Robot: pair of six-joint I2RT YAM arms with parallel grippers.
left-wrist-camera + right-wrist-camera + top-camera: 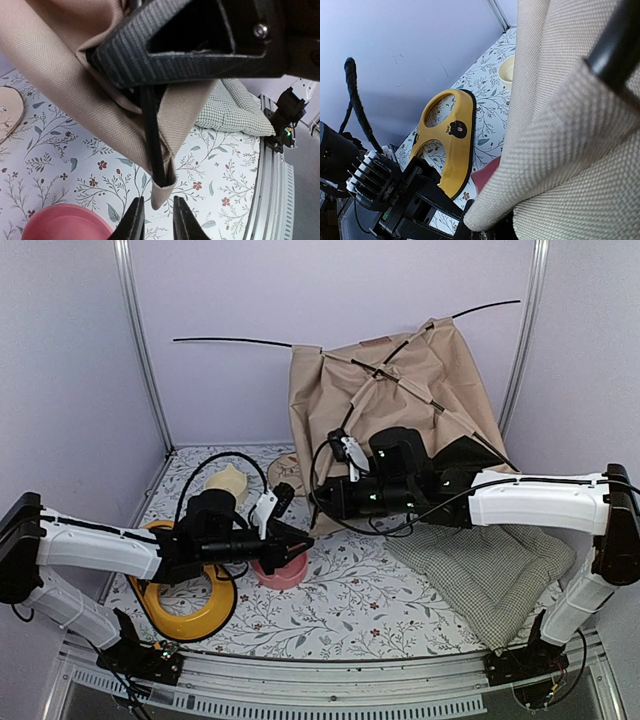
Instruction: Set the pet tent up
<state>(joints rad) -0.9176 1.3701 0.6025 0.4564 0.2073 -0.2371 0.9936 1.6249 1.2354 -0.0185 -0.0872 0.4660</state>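
R gripper (338,443) pinches pet tent (400,380) corner tight, we think to present pole (152,140) end to L gripper (158,220), fingers slightly apart, empty, just below.

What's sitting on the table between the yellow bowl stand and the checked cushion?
The pink bowl, then bare floral cloth, as the top view shows.

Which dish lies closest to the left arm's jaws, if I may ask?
The pink bowl, right by them; the cream dish and yellow feeder lie farther off.
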